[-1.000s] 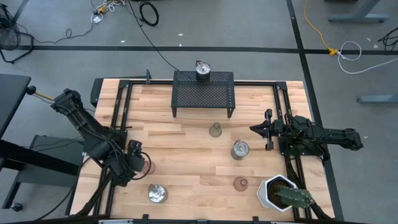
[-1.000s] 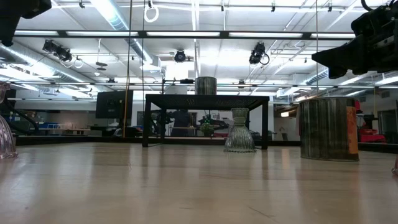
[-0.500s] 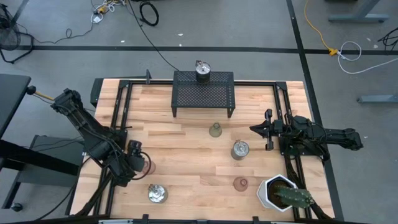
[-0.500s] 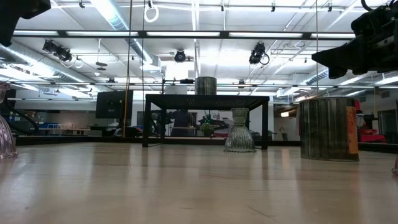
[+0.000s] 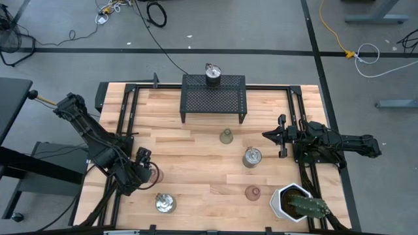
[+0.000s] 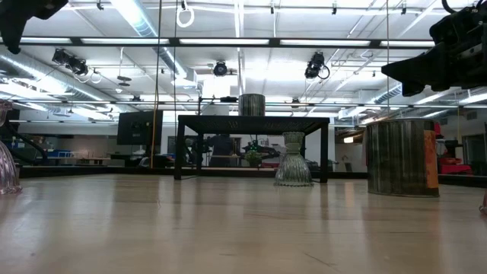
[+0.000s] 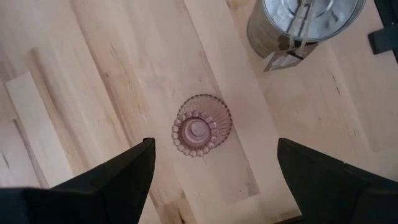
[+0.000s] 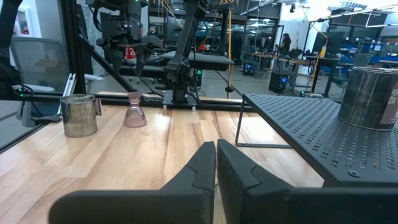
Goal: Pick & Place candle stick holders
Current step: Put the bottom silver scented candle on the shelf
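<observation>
A small pink glass holder [image 7: 201, 124] stands on the wood table near its left edge, also visible in the high view [image 5: 155, 173]. My left gripper [image 7: 214, 148] hangs open above it, pointing steeply down, one finger to each side and clear of it. A silvery can-like holder [image 5: 165, 203] stands nearer the front edge. An olive-green holder [image 5: 226, 136], a second silvery one [image 5: 252, 156] and another pink one [image 5: 253, 192] stand mid-table. A third silvery holder [image 5: 213, 74] sits on the black mesh rack [image 5: 213, 98]. My right gripper [image 5: 271, 135] rests shut and level at the right.
A white hexagonal pot with a cactus [image 5: 294, 202] stands at the front right corner. Black rails [image 5: 127, 124] run along the table's left and right sides. Bare wood lies between the rack and the holders.
My left gripper has rolled a little about its own pointing line while staying above the pink holder. Its fingers stay open. Nothing on the table has moved.
</observation>
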Robot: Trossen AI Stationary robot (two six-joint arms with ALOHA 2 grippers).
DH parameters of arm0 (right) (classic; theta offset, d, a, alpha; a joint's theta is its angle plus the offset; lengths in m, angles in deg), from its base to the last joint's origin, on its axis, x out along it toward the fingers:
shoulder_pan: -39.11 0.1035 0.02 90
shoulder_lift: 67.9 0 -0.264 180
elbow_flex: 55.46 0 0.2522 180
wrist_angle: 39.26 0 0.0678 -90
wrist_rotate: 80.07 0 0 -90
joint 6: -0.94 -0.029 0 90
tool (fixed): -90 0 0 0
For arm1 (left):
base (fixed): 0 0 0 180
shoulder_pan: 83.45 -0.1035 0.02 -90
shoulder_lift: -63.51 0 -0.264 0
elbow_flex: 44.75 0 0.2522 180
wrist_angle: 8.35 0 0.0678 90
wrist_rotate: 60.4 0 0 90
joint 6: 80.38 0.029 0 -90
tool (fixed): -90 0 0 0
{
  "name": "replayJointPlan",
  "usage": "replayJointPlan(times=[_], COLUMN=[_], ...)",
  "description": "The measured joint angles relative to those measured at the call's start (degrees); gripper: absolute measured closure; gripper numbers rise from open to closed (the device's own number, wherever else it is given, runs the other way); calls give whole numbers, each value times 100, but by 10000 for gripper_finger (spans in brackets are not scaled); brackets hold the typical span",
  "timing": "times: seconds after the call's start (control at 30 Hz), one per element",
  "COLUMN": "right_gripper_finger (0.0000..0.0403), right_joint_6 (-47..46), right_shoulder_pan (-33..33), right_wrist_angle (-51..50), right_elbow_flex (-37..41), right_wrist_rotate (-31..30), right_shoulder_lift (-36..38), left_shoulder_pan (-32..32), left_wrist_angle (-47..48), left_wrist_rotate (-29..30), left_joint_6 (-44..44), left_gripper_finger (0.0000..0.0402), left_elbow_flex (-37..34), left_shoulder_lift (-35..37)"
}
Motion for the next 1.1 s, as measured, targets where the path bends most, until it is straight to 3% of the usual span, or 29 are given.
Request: replayJointPlan(times=[1.1], right_gripper_finger=[382], right_joint_6=[1], right_shoulder_pan=[0], right_wrist_angle=[0], right_elbow_flex=[0], right_wrist_rotate=[1], right_shoulder_lift=[0], left_shoulder_pan=[-557], left_wrist_angle=[-846], left_wrist_rotate=[-156], left_joint_6=[-200], left_gripper_finger=[62], left_elbow_flex=[-817], left_shoulder_lift=[0])
